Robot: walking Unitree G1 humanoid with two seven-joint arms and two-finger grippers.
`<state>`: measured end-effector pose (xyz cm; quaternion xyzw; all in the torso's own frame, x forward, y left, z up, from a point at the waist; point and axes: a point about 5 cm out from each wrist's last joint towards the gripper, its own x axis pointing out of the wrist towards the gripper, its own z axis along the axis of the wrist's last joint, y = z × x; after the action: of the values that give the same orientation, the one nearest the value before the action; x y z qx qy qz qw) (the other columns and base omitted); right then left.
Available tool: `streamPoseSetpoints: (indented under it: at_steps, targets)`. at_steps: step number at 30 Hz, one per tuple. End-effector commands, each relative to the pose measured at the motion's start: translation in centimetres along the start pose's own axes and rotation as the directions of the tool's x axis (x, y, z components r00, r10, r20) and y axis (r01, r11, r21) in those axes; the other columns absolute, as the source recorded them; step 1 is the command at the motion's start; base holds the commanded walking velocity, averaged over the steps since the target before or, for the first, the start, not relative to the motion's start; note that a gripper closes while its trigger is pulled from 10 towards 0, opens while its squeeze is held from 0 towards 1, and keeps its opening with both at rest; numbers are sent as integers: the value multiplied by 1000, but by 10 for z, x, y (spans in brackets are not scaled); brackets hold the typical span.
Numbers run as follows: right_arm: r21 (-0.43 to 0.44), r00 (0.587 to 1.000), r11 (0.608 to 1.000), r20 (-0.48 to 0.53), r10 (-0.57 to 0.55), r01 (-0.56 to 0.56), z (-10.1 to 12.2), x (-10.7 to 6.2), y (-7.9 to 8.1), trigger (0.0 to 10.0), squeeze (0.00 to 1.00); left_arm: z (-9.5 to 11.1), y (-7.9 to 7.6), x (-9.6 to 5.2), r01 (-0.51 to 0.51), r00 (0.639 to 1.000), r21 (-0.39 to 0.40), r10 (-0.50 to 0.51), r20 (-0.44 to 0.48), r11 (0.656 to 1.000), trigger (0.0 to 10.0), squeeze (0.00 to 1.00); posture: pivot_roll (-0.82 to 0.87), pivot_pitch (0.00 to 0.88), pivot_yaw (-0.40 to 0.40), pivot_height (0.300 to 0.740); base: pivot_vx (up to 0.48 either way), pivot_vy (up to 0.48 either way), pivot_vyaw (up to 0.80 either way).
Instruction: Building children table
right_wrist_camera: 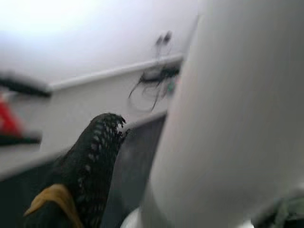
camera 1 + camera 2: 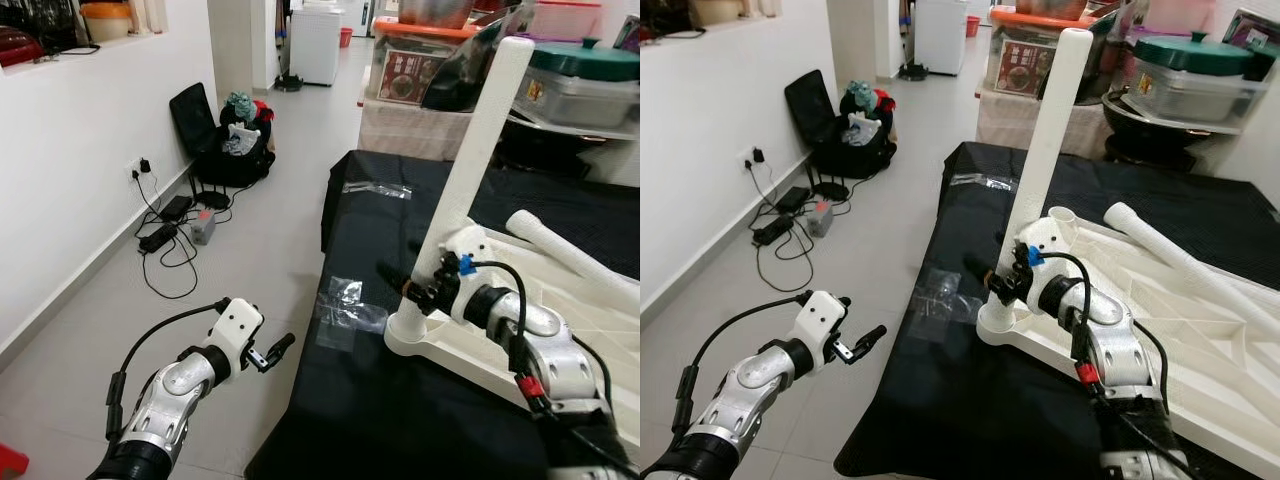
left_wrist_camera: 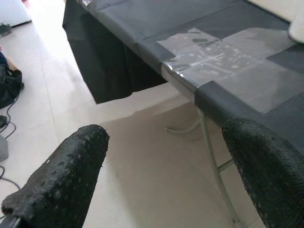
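Seating the leg (image 2: 478,140) is your step: it stands in the corner socket of the upturned top (image 2: 1200,330), right gripper (image 2: 1008,283) fingers closed round its base. Left gripper (image 2: 268,354) hangs open off the tabletop (image 2: 400,410). Next, twist or press it home.

White table leg (image 2: 470,160), white tabletop (image 2: 560,310), black cloth (image 2: 400,400), black dimpled fingers (image 3: 61,185).

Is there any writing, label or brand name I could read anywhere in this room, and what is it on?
None can be read.
Red printed box inside the clear bin beyond the black table: it has a picture and print, too small and blurred to read.
Yellow sticker on the grey, green-lidded container: too small to read.
White table leg at the right claw, and the left claw: no markings visible.
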<state>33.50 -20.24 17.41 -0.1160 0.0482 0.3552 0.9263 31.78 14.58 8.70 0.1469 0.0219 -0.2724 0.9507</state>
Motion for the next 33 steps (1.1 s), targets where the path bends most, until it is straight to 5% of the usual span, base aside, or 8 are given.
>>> streamPoseSetpoints:
  at_steps: [1,7,8,11,23,25,27,33]
  targets:
    - [-16,998,998,-33,57,-58,-4,7,4,10000,0,0,0,0,4,1000,11,-4,-4,1000,10000,0,109,0,-101,740,0,0,0]
    - [-7,999,999,-5,48,-48,3,16,1,10000,0,-1,0,-2,-2,1000,11,2,-4,1000,10000,0,123,0,-110,740,0,0,0]
    - [-3,998,999,23,52,-52,6,19,0,1490,0,-1,1,-2,-3,1000,12,3,-5,1000,10000,0,126,0,-111,740,0,0,0]
    - [10,998,1000,58,29,-29,9,21,-3,0,0,-1,1,-3,-4,1000,12,4,-5,1000,10000,0,123,0,-108,740,0,0,0]
    - [128,917,936,194,-347,327,19,16,-19,0,0,0,0,0,4,1000,11,-4,-3,1000,10000,0,96,0,-92,740,0,0,0]
    - [224,808,816,148,-570,534,12,8,-23,0,0,0,-1,1,8,1000,9,-8,-3,1000,10000,0,95,0,-90,740,0,0,0]
    - [224,808,816,148,-570,534,12,8,-23,0,0,0,-1,1,8,1000,9,-8,-3,1000,10000,0,95,0,-90,740,0,0,0]
    - [226,557,538,-25,-830,812,-10,-15,-16,0,0,-1,0,0,5,1000,9,-5,-6,1000,10000,0,90,0,-81,740,0,0,0]
